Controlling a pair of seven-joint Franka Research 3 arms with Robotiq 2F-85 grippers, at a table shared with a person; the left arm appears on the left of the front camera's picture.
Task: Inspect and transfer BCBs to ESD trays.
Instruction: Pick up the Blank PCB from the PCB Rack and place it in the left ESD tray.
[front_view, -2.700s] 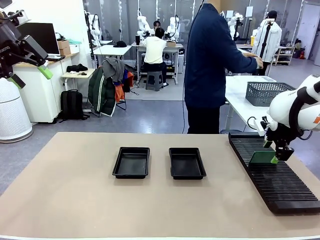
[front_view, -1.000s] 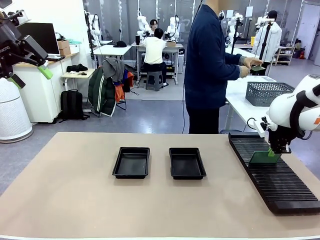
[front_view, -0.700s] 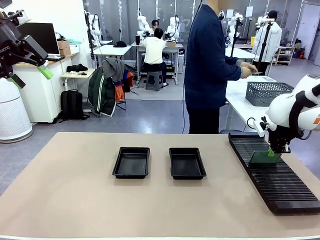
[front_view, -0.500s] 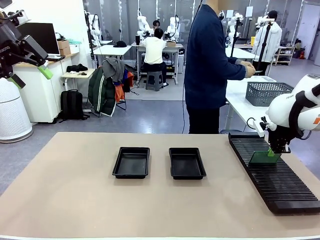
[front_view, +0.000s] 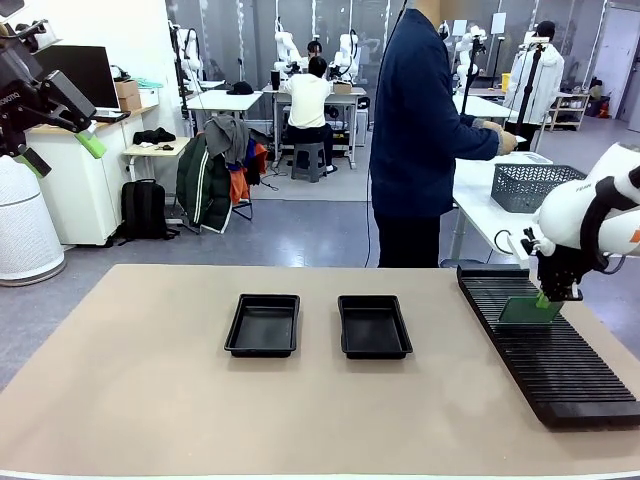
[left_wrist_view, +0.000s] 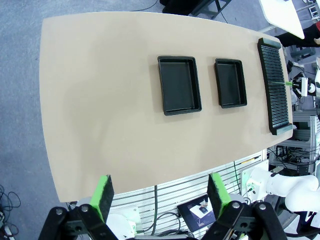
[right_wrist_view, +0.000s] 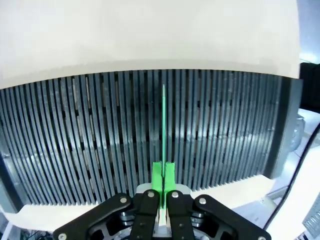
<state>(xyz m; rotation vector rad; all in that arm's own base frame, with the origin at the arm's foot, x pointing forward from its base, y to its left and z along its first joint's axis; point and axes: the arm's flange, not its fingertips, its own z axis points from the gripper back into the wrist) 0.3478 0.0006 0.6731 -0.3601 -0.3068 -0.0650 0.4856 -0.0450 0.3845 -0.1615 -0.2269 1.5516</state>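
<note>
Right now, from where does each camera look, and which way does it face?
Front view: sits on the robot's side, faces across the table toward the person; left gripper raised, right gripper shut on a BCB at the rack.
Left wrist view: high up, looks down on the table and ESD trays; own open fingers below.
Right wrist view: close above the rack, looks along its shut fingers.
Shared: all three show the rack and BCB.

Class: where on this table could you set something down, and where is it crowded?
Widest: the table left of the left tray. Also bare: the near strip before both trays, a narrow lane between left tray and right tray, a wider one between right tray and rack. Crowded: the rack's far part, where the right gripper grips a BCB.
</note>
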